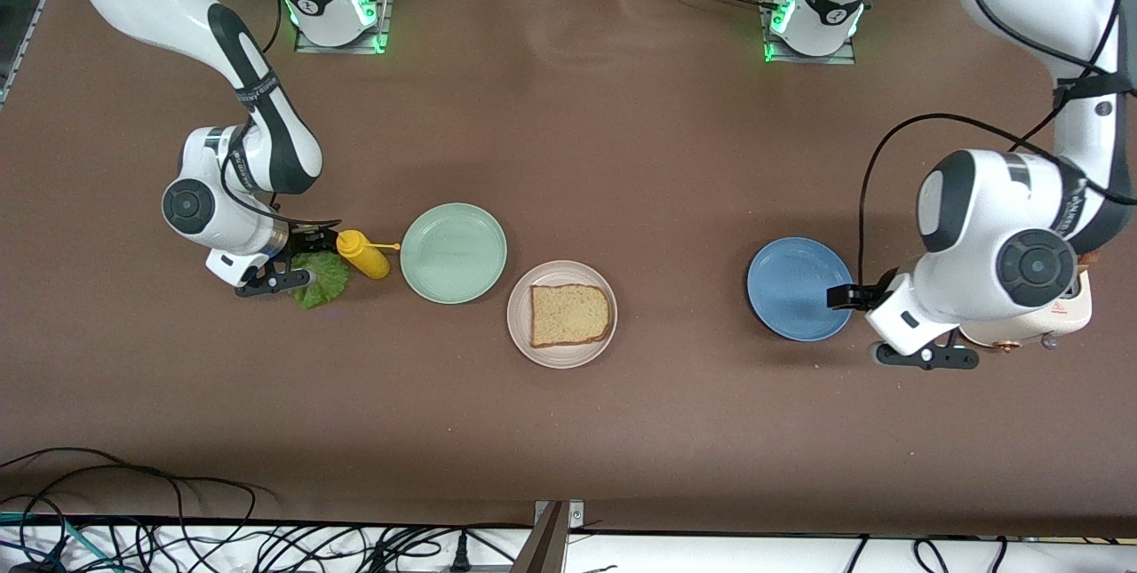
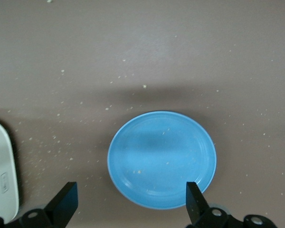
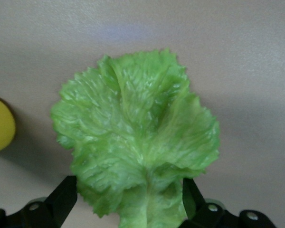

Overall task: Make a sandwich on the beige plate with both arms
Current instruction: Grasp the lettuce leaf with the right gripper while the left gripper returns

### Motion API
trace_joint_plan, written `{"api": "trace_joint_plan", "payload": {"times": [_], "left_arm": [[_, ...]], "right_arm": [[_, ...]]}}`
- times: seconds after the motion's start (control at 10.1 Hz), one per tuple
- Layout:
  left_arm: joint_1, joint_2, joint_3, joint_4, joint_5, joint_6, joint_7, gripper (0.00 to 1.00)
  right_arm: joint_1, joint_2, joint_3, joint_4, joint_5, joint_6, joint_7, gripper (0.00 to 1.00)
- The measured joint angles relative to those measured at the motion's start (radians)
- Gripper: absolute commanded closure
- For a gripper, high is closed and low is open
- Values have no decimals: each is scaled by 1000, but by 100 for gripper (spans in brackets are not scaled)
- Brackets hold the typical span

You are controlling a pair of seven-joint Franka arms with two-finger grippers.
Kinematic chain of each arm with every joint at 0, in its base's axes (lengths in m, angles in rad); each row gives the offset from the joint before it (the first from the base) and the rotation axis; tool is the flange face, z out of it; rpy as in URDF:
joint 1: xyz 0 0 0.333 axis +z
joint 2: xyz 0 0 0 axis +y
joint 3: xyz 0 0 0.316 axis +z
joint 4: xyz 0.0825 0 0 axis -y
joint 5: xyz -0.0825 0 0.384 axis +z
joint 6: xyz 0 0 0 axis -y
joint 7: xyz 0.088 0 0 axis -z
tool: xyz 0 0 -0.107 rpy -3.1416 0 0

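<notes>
brown table [image 1: 568, 111] fills the front view, both arm bases along its top edge. near the middle sits the beige plate [image 1: 520, 338] with one bread slice [image 1: 570, 314] lying flat on it. beside it, toward the right arm's end, come a mint plate [image 1: 453, 252], then a yellow bottle [image 1: 362, 254] on its side, then the lettuce [image 1: 322, 278] on the bare table. the right gripper [image 1: 298, 264] is down at the lettuce. the left gripper [image 1: 866, 306] hangs at the edge of a blue plate [image 1: 791, 289], and that arm is moving; a pale toaster [image 1: 1066, 315] shows partly under it.

left wrist view: fingers [image 2: 66, 202] spread wide, nothing between them, the blue plate [image 2: 161, 159] below.

right wrist view: fingers [image 3: 64, 194] apart, one on each side of the lettuce [image 3: 137, 142] stem end, not yet pinching it.

the step in hand looks like picking up the lettuce. next calls for closing on the stem, lifting, and carrying it over the bottle and mint plate onto the bread. no second slice is visible.
</notes>
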Motion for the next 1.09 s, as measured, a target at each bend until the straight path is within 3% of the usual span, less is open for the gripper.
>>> {"api": "trace_joint_plan", "payload": {"times": [0.2, 0.3, 0.69, 1.09], "left_arm": [[14, -54, 0, -1, 0, -73, 0, 0], [17, -90, 0, -3, 0, -109, 0, 0], [35, -226, 1, -69, 0, -176, 0, 0], [51, -361, 1, -113, 0, -282, 0, 0]], "right_arm": [[-6, 0, -12, 7, 0, 1, -68, 96], [-8, 0, -15, 16, -1, 1, -103, 100], [-15, 0, -16, 69, -1, -16, -183, 100], [-15, -4, -19, 272, -1, -295, -186, 100]]}}
